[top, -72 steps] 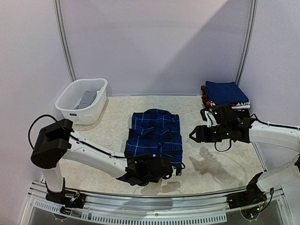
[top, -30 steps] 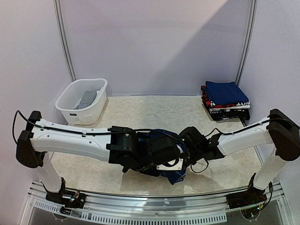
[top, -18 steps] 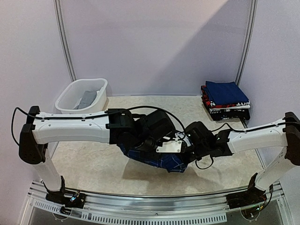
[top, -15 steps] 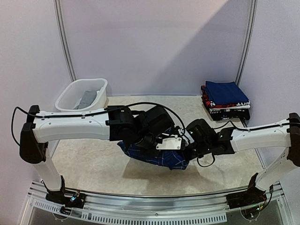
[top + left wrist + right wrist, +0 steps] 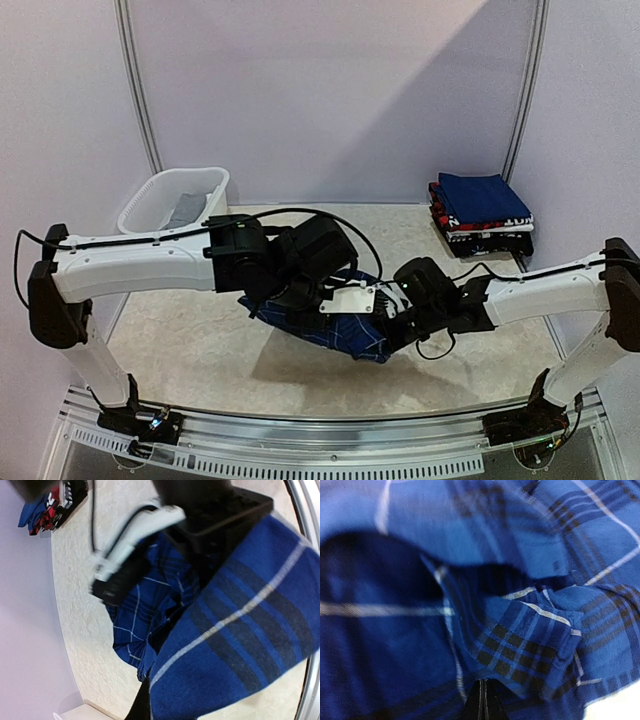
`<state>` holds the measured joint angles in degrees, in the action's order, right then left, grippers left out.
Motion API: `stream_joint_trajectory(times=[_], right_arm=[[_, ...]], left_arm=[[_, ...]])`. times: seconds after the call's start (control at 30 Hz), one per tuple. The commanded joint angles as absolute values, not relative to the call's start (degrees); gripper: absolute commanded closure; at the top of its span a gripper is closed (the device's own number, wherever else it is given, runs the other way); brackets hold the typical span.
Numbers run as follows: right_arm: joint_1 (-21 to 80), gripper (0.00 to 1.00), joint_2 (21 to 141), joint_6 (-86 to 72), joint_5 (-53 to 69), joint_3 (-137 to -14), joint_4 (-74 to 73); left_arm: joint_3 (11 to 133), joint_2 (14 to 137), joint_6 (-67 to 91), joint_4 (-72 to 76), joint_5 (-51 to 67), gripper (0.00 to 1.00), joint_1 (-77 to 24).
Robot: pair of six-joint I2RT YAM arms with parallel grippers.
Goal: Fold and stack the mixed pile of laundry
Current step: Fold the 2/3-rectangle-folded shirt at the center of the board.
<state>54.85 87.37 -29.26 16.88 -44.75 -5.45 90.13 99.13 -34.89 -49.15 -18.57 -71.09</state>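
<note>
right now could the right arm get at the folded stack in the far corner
Probably not yet: the right gripper is shut on the plaid shirt, shared with the left gripper. Otherwise nothing stands between it and the stack.

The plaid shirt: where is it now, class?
Top view: the plaid shirt hangs centrally from the left gripper and right gripper, left of the folded stack.

Top view: soft, even overhead light with a lilac cast. The back wall (image 5: 330, 100) shows a darker diagonal band toward 3 o'clock and a brighter wedge at 1 o'clock. Diffuse shadow on the table (image 5: 190, 345) beneath the shirt (image 5: 345, 335). Focus sharp throughout.
Left wrist: cloth at 5 o'clock is soft; the rail (image 5: 300, 525) at 3 o'clock is bowed by the lens.
Right wrist: dim and blurred at 9 o'clock, crisper at 4 o'clock.
</note>
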Motion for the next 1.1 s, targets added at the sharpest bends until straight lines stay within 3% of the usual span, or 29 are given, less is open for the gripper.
stream_joint_trajectory(times=[0.0, 0.2, 0.47, 0.8, 1.07], right_arm=[[58.74, 0.97, 90.68, -27.6, 23.77, -46.69, -3.65], [59.92, 0.97, 88.53, -29.53, 19.11, -44.78, -3.02], [57.98, 0.96, 83.82, -35.13, -7.16, -45.87, -18.67], [54.74, 0.94, 82.27, -36.61, -12.64, -45.45, -22.48], [47.26, 0.96, 78.15, -33.59, -6.21, -46.99, -20.01]], left_arm=[[90.52, 95.43, -34.04, -51.98, -19.79, 1.0, -72.13], [90.9, 95.92, -35.11, -52.1, -17.91, 1.0, -72.25], [92.99, 102.86, -40.35, -48.16, -12.66, 1.0, -69.26], [104.02, 114.19, -44.38, -51.87, -6.19, 1.0, -63.2], [101.1, 108.2, -46.46, -52.29, -4.28, 1.0, -63.39]])
